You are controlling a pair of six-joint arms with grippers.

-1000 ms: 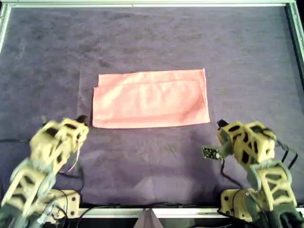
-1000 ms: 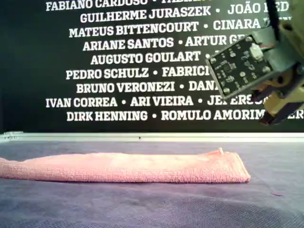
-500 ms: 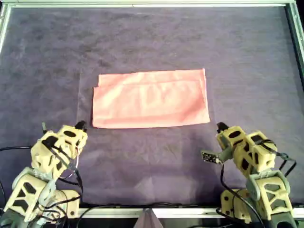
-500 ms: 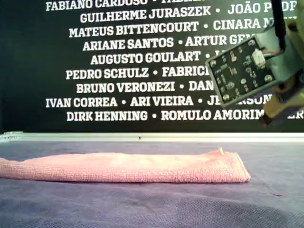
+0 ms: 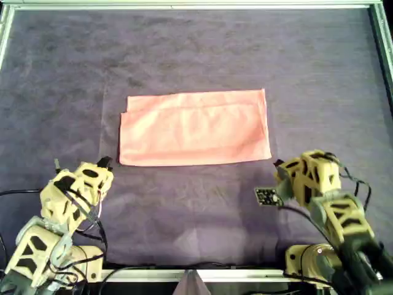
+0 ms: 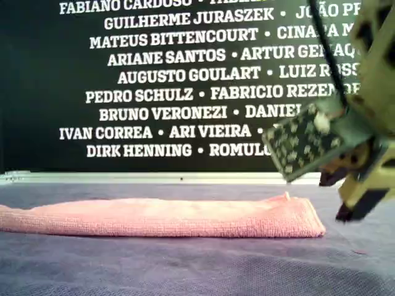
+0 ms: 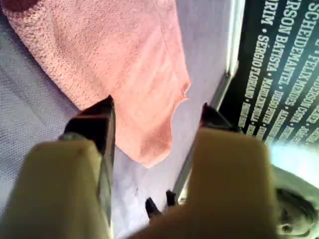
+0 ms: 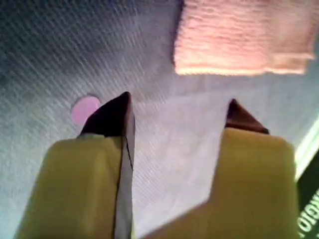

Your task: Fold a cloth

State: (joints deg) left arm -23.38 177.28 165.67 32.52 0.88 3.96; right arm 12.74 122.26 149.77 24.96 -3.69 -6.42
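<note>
From overhead, the cloth (image 5: 194,128) lies folded into a flat salmon-pink rectangle on the purple mat (image 5: 196,49) that covers the tabletop, roughly central and a little toward the far side, its long edges running left to right in that view. The left tool (image 5: 104,162) sits at the overhead view's near left, just off the cloth's near-left corner and not touching it; the right tool (image 5: 277,164) sits at the overhead view's near right, just off the near-right corner, also apart from the fabric, with a small circuit board (image 5: 266,196) hanging at its side. A metal frame (image 5: 196,5) borders the mat along the far edge. In the exterior view, the cloth (image 6: 160,217) shows as a low, layered strip lying on the mat (image 6: 185,271), its folded end toward the exterior view's right; the right tool (image 6: 345,197) hangs above the mat beyond that end, and a dark banner (image 6: 166,80) printed with white names stands behind. In the left wrist view, the left tool (image 7: 155,117) has its jaws spread and empty, with the cloth (image 7: 124,64) lying on the mat beyond them. In the right wrist view, the right tool (image 8: 178,112) is likewise released and holds nothing, the cloth (image 8: 244,37) resting ahead of its tips, and a small pink dot (image 8: 85,110) marks the mat beside one finger.
</note>
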